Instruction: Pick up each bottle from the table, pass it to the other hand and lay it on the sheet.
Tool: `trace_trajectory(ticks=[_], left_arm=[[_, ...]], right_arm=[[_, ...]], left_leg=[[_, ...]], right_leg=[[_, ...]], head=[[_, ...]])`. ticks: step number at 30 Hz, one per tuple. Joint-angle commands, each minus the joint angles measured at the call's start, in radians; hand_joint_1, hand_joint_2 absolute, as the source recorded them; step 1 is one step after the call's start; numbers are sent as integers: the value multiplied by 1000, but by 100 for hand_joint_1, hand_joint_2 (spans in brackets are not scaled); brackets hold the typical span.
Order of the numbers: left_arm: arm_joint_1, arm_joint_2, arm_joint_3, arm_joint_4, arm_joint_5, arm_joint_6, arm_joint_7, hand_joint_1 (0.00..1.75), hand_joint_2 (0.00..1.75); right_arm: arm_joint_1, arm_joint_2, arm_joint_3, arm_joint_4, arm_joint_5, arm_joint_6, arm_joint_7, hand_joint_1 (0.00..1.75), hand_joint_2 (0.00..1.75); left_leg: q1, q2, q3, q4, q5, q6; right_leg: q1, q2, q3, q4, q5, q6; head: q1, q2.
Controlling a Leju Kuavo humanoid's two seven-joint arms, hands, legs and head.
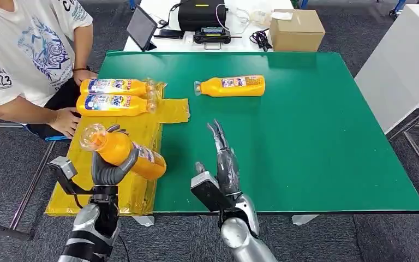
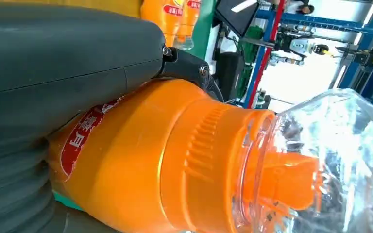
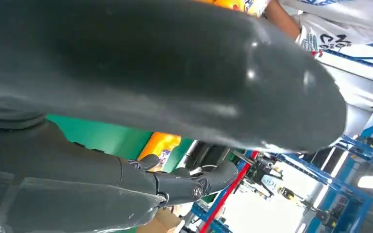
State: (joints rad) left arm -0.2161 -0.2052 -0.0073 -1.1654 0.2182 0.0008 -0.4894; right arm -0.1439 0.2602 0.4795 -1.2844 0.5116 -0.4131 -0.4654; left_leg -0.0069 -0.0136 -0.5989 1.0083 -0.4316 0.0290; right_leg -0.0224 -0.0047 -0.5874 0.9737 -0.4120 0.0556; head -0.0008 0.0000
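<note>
The green desk has wide bare surface on its right half and along the near edge, where the right hand hovers with nothing in it, fingers straight and spread, pointing away from the robot toward the far side. The yellow sheet covers the desk's left edge and hangs past the near-left corner. Over that sheet the left hand grasps a bottle, held above the sheet and tilted, its cap end raised toward the left and its base toward the desk's middle. The bottle is orange with a clear dome cap over an orange nozzle, a ribbed collar beneath it, and a red label with white characters on its side; the left wrist view shows a finger pressed along its shoulder. Two more bottles lie side by side on the far part of the sheet, caps pointing right. A fourth bottle lies alone on the bare green, well apart from the sheet, cap pointing left. A person's hand rests at the sheet's left edge, just beside the two lying bottles.
</note>
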Motion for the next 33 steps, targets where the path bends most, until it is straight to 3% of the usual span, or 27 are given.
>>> trace_trajectory(ticks=[1, 5, 7, 10, 12, 14, 16, 19, 22, 24, 26, 28, 33], left_arm=[[-50, -8, 43, 43, -15, 41, -13, 175, 175], [-81, 25, 7, 41, -272, 273, -141, 175, 175], [-129, 68, -33, 69, -585, 537, -200, 175, 175], [-223, 101, 0, 191, -902, 697, -134, 175, 175], [-259, 91, 93, 230, -1164, 697, -88, 175, 175], [-268, 86, 119, 245, -1209, 697, -108, 175, 175], [-284, 88, 180, 258, -1499, 697, -36, 175, 175], [-312, 140, 149, 354, -1737, 697, 79, 175, 175], [-308, 190, 49, 373, -1789, 697, 187, 175, 175], [-348, 215, 41, 447, -1743, 695, 176, 175, 175], [-328, 196, 30, 464, -1768, 697, 216, 175, 175], [-369, 176, 52, 598, -1652, 697, 167, 175, 175], [-400, 166, 27, 684, -1666, 697, 191, 175, 175]], right_arm=[[-17, -37, 10, 2, -14, 2, 1, 0, 0], [-13, -40, 22, -37, -53, 19, -32, 0, 0], [-14, -32, 26, -93, -101, 21, -88, 0, 0], [-26, -29, 45, -162, -141, 8, -105, 0, 0], [-32, -32, 56, -187, -155, -2, -118, 0, 0], [-32, -33, 57, -192, -158, -3, -119, 0, 0], [-37, -38, 65, -203, -189, -2, -141, 0, 0], [-49, -44, 81, -208, -201, 2, -136, 0, 0], [-50, -46, 89, -199, -204, 4, -131, 0, 0], [-42, -46, 88, -208, -207, 0, -131, 0, 0], [-40, -46, 87, -207, -208, -2, -130, 0, 0], [-26, -45, 82, -220, -210, -5, -129, 0, 0], [-17, -48, 79, -235, -208, 2, -124, 0, 0]], left_leg=[[1, 0, 2, 0, -1, -1], [2, 0, 3, 1, -1, -2], [2, -1, 0, 1, -1, -2], [1, -1, 0, 1, 0, -2], [1, -2, 1, 0, 0, -2], [2, 0, 2, 1, -1, -2], [1, 1, 1, 0, 0, -1], [2, 2, 4, 0, -1, -2], [2, 2, 4, 0, -1, -2], [1, 1, 2, 0, 0, -1], [2, 1, 3, 1, -1, -2], [2, 0, 4, 0, -1, -2], [2, -1, 2, 1, -1, -1]], right_leg=[[2, -1, 3, -1, -1, -2], [2, -1, 4, 0, -1, -3], [2, -2, 1, 1, -1, -2], [2, -1, 0, 1, 0, -2], [1, -2, 2, 0, -1, -2], [2, 0, 3, 1, 0, -3], [1, 1, 2, 0, 0, -2], [2, 2, 4, 0, -1, -3], [2, 2, 4, 0, -1, -3], [1, 1, 3, 0, 0, -2], [3, 0, 3, 0, -1, -3], [2, -1, 4, 0, -1, -3], [2, -2, 3, 0, -1, -2]], head=[[0, 0], [0, 0], [0, 0], [0, 0], [0, 0], [0, 0], [0, 0], [0, 0], [0, 0], [0, 0], [0, 0], [0, 0], [0, 0]])
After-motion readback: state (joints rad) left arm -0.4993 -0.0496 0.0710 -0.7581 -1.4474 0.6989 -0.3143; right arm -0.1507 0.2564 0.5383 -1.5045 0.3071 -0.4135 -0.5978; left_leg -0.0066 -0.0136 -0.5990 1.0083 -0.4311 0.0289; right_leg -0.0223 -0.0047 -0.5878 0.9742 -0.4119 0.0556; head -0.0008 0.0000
